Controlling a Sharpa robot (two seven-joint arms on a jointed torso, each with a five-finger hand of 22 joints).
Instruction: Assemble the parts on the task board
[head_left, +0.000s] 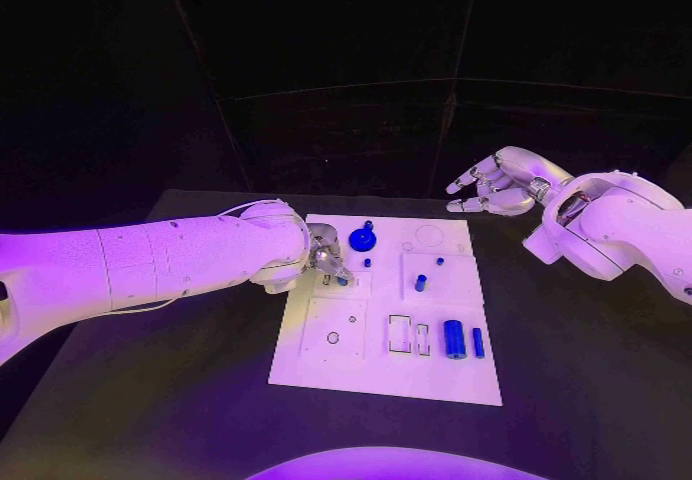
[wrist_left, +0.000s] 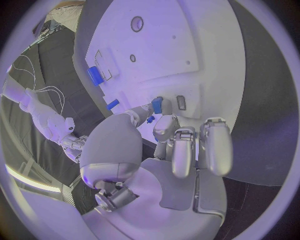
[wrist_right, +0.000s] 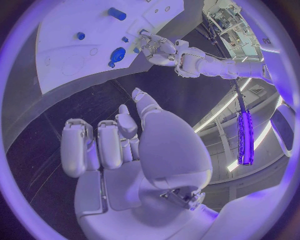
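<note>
The near end of the white task board (head_left: 387, 375) is bare; it lies lengthwise on the black table (head_left: 577, 380), which runs off into a dark room where nothing behind it can be made out. A little farther up the board a blue cylinder (head_left: 454, 339) lies beside a thinner blue bar (head_left: 477, 342), just right of 2 narrow rectangular slots (head_left: 400, 334), with a small round hole (head_left: 333, 338) to their left. Past these a small blue peg (head_left: 420, 283) stands near the board's middle, with 2 tinier blue pieces (head_left: 366, 263) near it, too small to tell apart. The left hand (head_left: 326, 262) reaches over the board's left edge; in the left wrist view its fingertips (wrist_left: 164, 124) pinch a small blue part (wrist_left: 156, 105) just above the board, though whether the part touches the surface is hidden by the fingers. Beyond the hand a blue round knob piece (head_left: 362, 239) sits near the board's far left corner. The right hand (head_left: 493, 185) hangs in the air past the board's far right corner, well apart from everything, holding nothing, its fingers loosely curved and spread.
</note>
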